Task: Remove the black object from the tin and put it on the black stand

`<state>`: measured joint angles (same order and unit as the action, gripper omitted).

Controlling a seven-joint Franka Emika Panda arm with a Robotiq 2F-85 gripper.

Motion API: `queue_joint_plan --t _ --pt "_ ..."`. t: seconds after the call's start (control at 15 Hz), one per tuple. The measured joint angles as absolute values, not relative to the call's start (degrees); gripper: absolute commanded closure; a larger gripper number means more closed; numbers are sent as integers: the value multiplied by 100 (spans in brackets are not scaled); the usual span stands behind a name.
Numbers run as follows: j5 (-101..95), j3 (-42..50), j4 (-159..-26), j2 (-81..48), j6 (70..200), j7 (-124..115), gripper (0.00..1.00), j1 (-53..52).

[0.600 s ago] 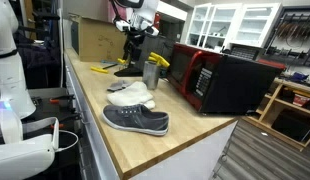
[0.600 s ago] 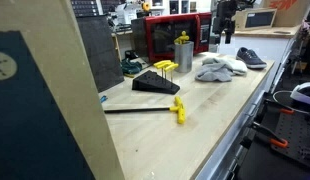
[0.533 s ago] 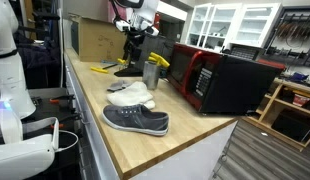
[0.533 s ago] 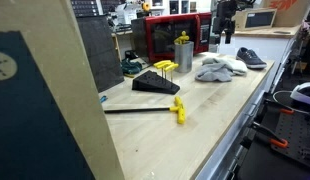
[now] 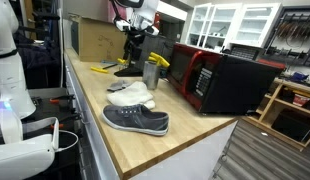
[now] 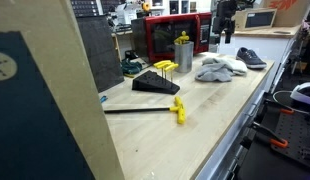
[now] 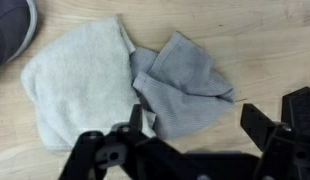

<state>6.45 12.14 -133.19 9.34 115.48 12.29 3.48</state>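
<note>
The silver tin (image 5: pixel 150 73) stands on the wooden counter beside the red-and-black microwave; it also shows in an exterior view (image 6: pixel 182 55). The black object (image 5: pixel 157 61) sticks out of the tin's top with its yellow part showing. The low black stand (image 5: pixel 127 70) sits just behind the tin, and shows as a dark wedge (image 6: pixel 155 83). My gripper (image 5: pixel 135 45) hangs above the counter, open and empty. In the wrist view my gripper (image 7: pixel 195 125) is over a grey cloth (image 7: pixel 180 75). The tin, black object and stand are out of the wrist view.
A white cloth (image 7: pixel 75 75) lies beside the grey one. A grey shoe (image 5: pixel 135 120) lies nearer the counter's front. The microwave (image 5: pixel 220 80) stands behind. A yellow item (image 6: pixel 179 108) and a black rod (image 6: pixel 135 110) lie on the counter. A cardboard box (image 5: pixel 95 40) is at the far end.
</note>
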Motion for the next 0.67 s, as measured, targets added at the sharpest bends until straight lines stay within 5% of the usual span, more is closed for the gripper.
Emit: queue_joint_plan --t 0.67 --pt "617 1005 -12814 987 11548 722 0 418"
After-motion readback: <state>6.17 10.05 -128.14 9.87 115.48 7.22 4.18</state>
